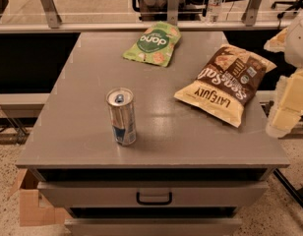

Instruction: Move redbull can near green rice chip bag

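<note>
Most of the view is filled by a grey table [191, 141], and under the table's front edge a drawer [92, 193] with a dark handle [154, 198] is seen. On the table's right half, close to its right edge, a brown-and-cream chip bag [225, 82] is laid flat. Near the table's far edge, about midway along it, the green rice chip bag [152, 43] is laid flat. Just off the table's right edge the pale gripper [288, 104] is seen, and nothing on the table is touched by it. It is fully opened. On the table's front-left part the redbull can [122, 116] is stood upright, well apart from both bags.
</note>
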You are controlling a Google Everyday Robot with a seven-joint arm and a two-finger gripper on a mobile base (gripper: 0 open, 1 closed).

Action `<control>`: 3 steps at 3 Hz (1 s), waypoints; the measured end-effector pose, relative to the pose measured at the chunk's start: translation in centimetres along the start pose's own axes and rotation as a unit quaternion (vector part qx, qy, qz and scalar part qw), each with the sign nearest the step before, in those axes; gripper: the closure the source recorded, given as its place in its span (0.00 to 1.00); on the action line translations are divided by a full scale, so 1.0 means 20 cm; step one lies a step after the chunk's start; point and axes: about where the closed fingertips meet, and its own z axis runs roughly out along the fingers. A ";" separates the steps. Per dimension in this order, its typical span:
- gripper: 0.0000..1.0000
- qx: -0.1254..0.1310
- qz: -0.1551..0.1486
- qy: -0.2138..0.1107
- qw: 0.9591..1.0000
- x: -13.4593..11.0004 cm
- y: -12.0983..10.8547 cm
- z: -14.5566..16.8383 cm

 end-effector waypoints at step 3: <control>0.00 -0.016 -0.009 -0.116 0.993 -0.07 -0.04 0.19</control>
